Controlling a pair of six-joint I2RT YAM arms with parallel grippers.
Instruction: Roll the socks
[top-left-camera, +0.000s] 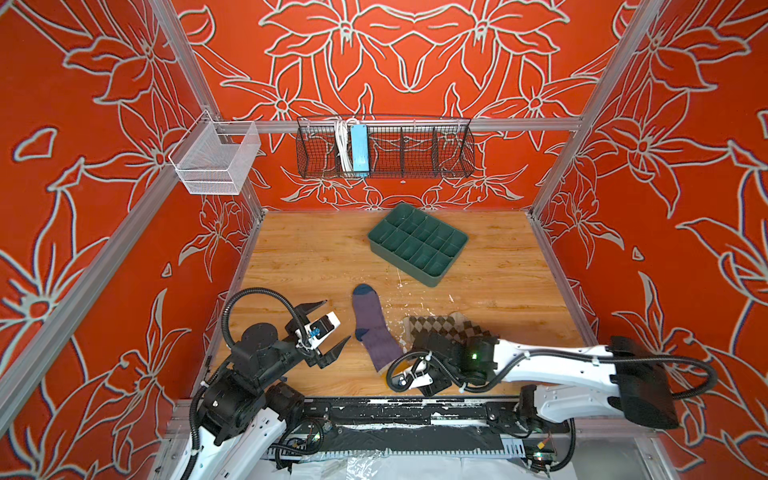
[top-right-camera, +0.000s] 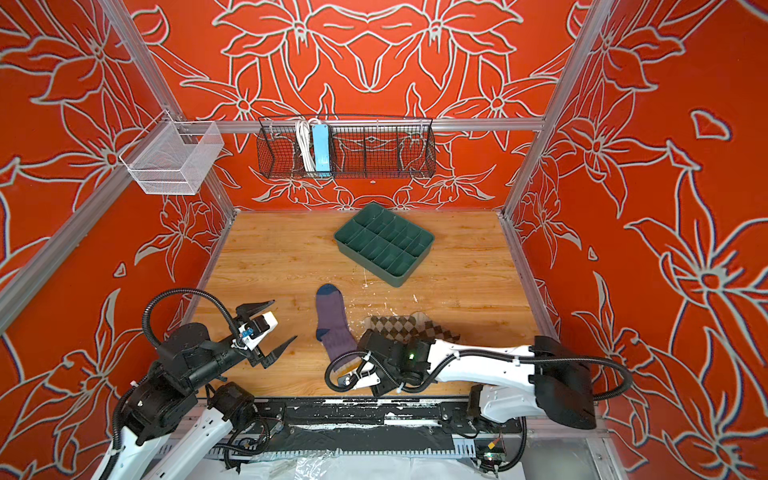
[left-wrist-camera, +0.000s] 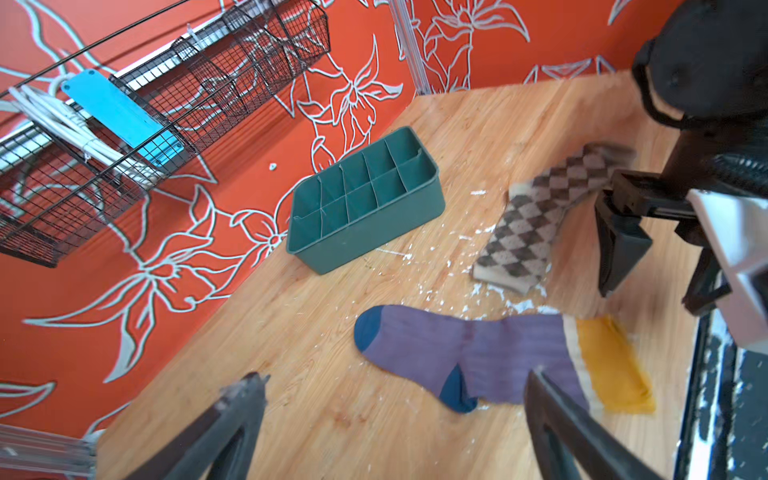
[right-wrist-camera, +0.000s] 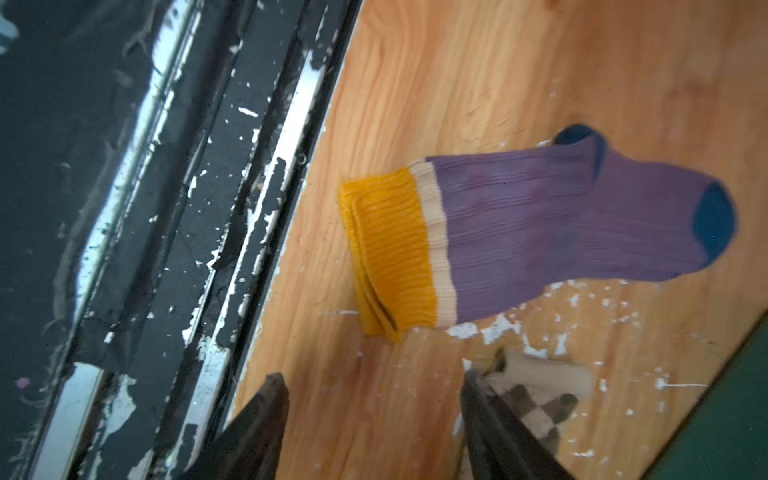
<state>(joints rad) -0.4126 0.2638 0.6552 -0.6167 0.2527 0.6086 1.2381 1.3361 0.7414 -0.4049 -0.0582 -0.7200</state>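
The purple ribbed sock (top-left-camera: 372, 328) (top-right-camera: 334, 328) lies flat on the wooden table, blue toe toward the back and mustard cuff (right-wrist-camera: 390, 253) near the front edge. The beige-and-brown argyle sock (top-left-camera: 449, 326) (left-wrist-camera: 532, 224) lies to its right, partly under my right arm. My right gripper (right-wrist-camera: 374, 386) hovers low between the two socks, jaws open over bare wood. One of its fingers (right-wrist-camera: 490, 415) is at the argyle sock's cuff edge. My left gripper (top-left-camera: 338, 320) (left-wrist-camera: 395, 390) stands wide open and empty, left of the purple sock's heel.
A green divided tray (top-left-camera: 417, 243) (top-right-camera: 384, 243) sits at the back of the table. White flecks litter the wood around the socks. The black front rail (right-wrist-camera: 187, 249) runs close to the mustard cuff. A black wire basket (top-left-camera: 384, 147) and a white mesh basket (top-left-camera: 216, 160) hang on the walls.
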